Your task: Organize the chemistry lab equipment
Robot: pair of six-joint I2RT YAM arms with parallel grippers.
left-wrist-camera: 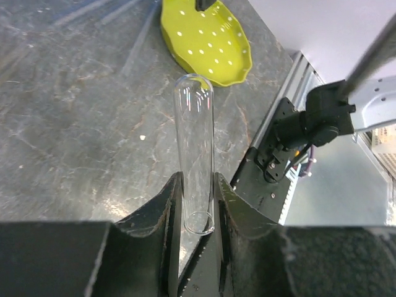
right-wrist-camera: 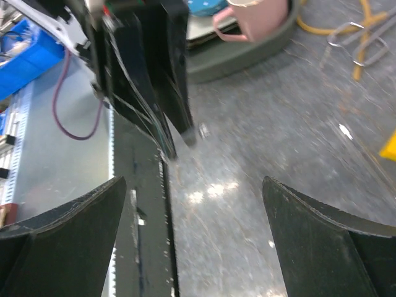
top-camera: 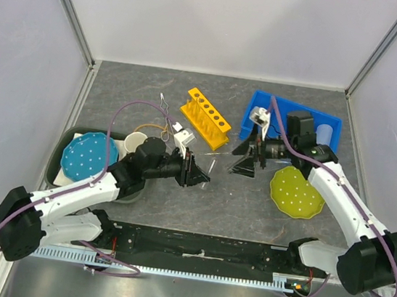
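Note:
My left gripper is shut on a clear glass tube and holds it above the table, the tube sticking out past the fingertips; the tube also shows in the top view. My right gripper is open and empty, facing the left gripper across a small gap. In the right wrist view the right gripper has wide jaws with the left gripper beyond them. The yellow holed rack stands behind both grippers. Thin clear rods lie by it. Metal tongs and the tan rubber loop lie further left.
A blue bin at back right holds a white cylinder. A green dotted plate lies under my right arm. A blue dotted plate sits in a grey tray at left, next to a pink mug.

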